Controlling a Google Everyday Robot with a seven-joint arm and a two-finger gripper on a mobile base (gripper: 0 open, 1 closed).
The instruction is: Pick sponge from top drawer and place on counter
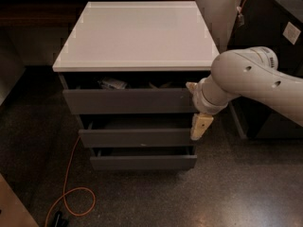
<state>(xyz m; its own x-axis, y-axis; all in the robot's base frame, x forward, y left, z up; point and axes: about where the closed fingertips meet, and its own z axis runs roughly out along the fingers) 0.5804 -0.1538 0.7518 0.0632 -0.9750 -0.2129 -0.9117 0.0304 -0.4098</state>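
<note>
The counter (137, 32) is the glossy white top of the grey cabinet, and nothing lies on it. The top drawer (128, 100) under it stands a little open. In its dark gap I see a pale, clear-looking object (112, 83) and some dim shapes. The sponge is hidden from view. My gripper (200, 125) hangs at the end of the white arm (246, 79), which comes in from the right. It sits at the right end of the top drawer's front and points down past the drawer below. It holds nothing that I can see.
Two shallower grey drawers (137, 137) (142, 162) below are also pulled out slightly. An orange cable (71, 197) loops on the dark speckled floor at the lower left. Dark furniture (279, 37) stands to the right, behind the arm.
</note>
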